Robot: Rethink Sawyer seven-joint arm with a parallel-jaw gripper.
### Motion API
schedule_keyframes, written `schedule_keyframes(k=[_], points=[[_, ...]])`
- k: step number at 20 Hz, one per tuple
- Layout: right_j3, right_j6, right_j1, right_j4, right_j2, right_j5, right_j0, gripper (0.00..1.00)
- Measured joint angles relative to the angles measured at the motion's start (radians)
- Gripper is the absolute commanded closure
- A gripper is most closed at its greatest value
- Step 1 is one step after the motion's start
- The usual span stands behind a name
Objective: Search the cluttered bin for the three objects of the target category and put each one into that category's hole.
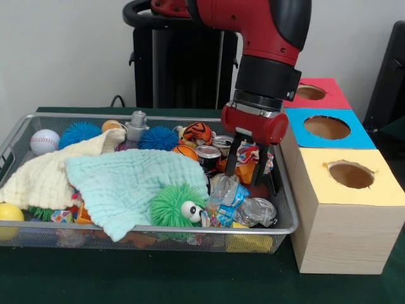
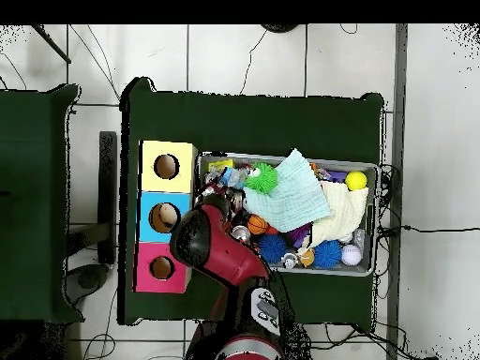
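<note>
Wooden box: nearest the camera, the yellow-topped box (image 1: 349, 209) stands just right of the bin, its round hole (image 1: 350, 174) empty; blue-topped box (image 1: 329, 128) and red-topped box (image 1: 314, 94) line up behind it, farther back.
Wire bin (image 1: 38, 232): long mesh tray on green table (image 1: 190, 278), crammed full.
Arm: red and black Sawyer arm (image 1: 262, 38) drops into the bin's right end.
Cloths: mint green cloth (image 1: 130, 183) overlaps cream cloth (image 1: 47, 174), covering much of the left and middle.
Gripper (image 1: 247, 168): black fingers (image 1: 231, 159) spread apart, straddling a crumpled multicoloured fabric piece (image 1: 249, 154); not clearly clamped on it.
Target items: category not stated; candidates near the gripper are tin cans (image 1: 207, 155), a crushed plastic bottle (image 1: 253, 212), and a tiger plush (image 1: 197, 133) farther back.
Small toys: green fuzzy googly-eyed ball (image 1: 174, 206), blue spiky balls (image 1: 158, 137), baseball (image 1: 44, 141), yellow ball (image 1: 9, 213).
Risk: tight clutter may make the fingers pinch two things together or snag cloth; a loose hold could drop the piece outside a hole.
</note>
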Motion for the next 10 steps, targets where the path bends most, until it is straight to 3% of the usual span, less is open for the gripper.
schedule_keyframes(k=[10], points=[[0.0,0.001,0.003,-0.008,0.016,-0.042,-0.042,0.0]])
